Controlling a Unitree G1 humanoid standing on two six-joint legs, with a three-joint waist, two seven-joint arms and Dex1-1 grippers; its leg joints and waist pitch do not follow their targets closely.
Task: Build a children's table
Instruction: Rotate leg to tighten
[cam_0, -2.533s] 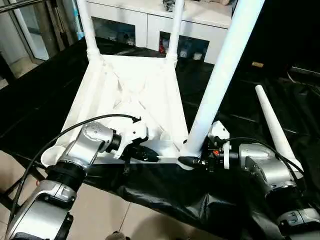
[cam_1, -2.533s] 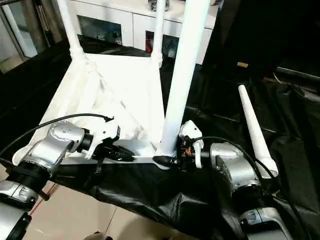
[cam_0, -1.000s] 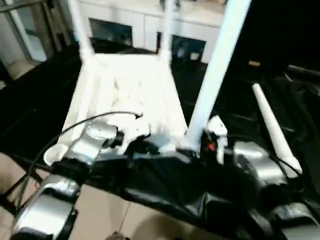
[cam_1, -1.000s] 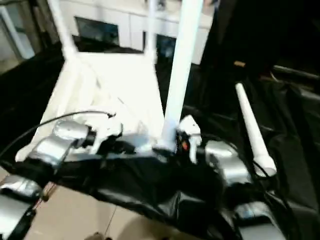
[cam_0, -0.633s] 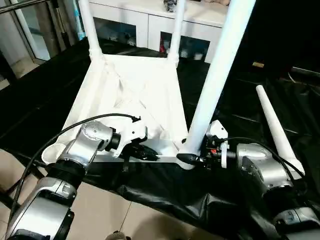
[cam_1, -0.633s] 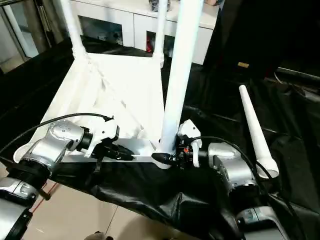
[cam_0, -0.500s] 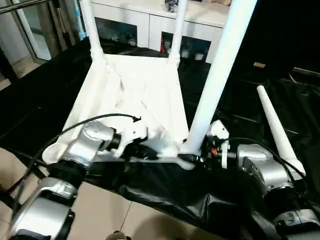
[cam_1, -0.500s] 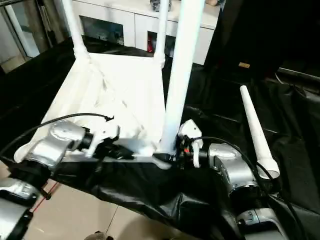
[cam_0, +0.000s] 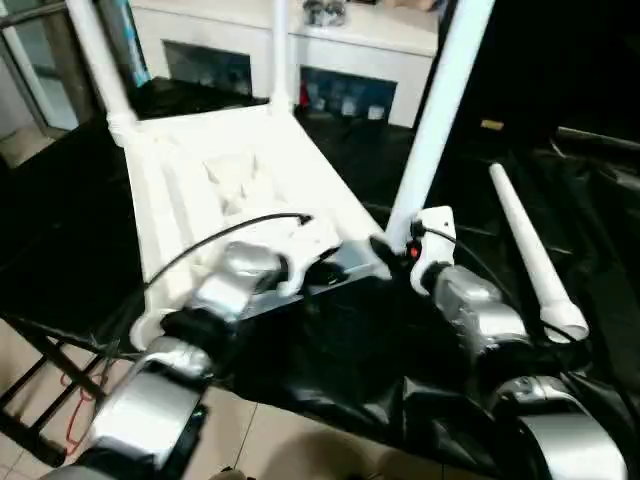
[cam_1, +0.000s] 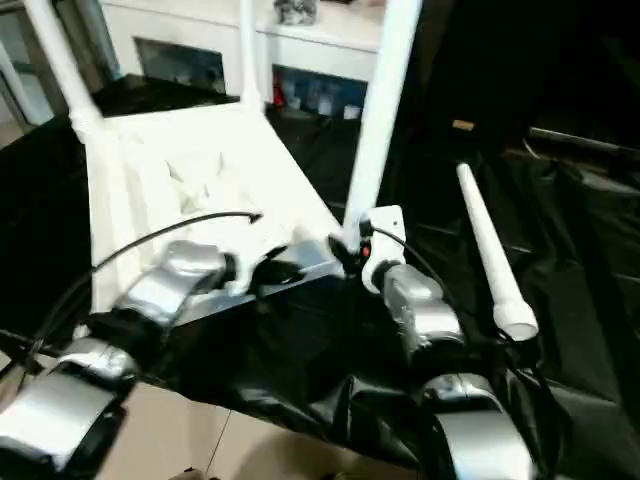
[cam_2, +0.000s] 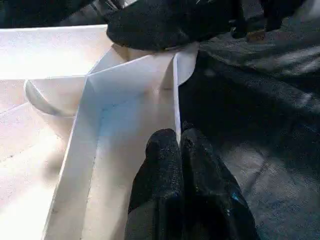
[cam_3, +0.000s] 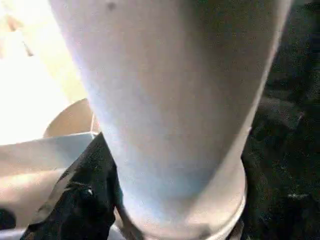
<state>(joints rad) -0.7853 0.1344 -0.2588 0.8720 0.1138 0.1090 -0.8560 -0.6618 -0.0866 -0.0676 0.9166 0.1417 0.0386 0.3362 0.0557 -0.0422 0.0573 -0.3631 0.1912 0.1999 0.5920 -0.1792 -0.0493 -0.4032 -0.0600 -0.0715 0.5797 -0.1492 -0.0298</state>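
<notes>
Upturned children's table (cam_0: 240, 170) now sits rotated on black sheet, 3 legs fitted; left gripper (cam_2: 181, 145) pinched on rim, right gripper (cam_0: 388, 248) clasps near leg (cam_0: 432, 120); 4th leg (cam_0: 528, 250) waits

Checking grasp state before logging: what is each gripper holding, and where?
Left gripper pinches the tabletop rim. Right gripper sits at the standing leg, at its base; grip cannot be told.

No text, label, brand, number or sign can be read anywhere in these views.
</notes>
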